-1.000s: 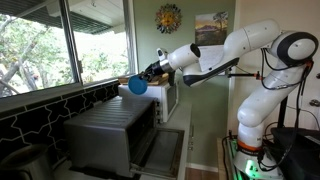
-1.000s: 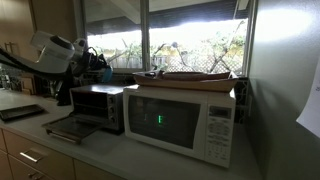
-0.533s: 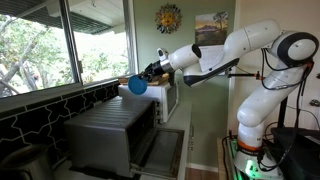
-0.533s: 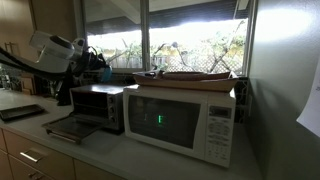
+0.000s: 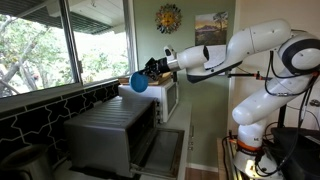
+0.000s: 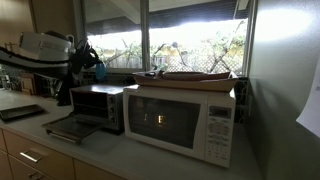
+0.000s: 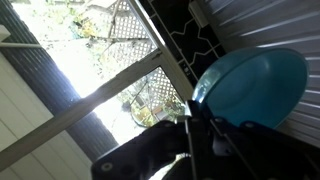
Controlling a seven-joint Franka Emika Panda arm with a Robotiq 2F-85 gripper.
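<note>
gripper (image 5: 148, 75): holds round blue plastic bowl (image 5: 138, 84) above boxy silver toaster oven (image 5: 112, 130)
toaster oven: on counter (image 6: 120, 150), beside white microwave (image 6: 180, 120)
window (image 6: 190, 45): behind both

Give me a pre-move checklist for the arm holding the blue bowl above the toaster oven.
1. Grip: the gripper is shut on the rim of the bowl: ok.
2. Bowl clear of the toaster oven: a gap above its top shows in both exterior views: ok.
3. Oven door down and open: ok.
4. Bowl contents: its inside is not plainly shown in any view: cannot tell.
5. Clearance between bowl and window: depth is unclear: cannot tell.
6. Bowl clear of the microwave: it hangs to one side of it: ok.
</note>
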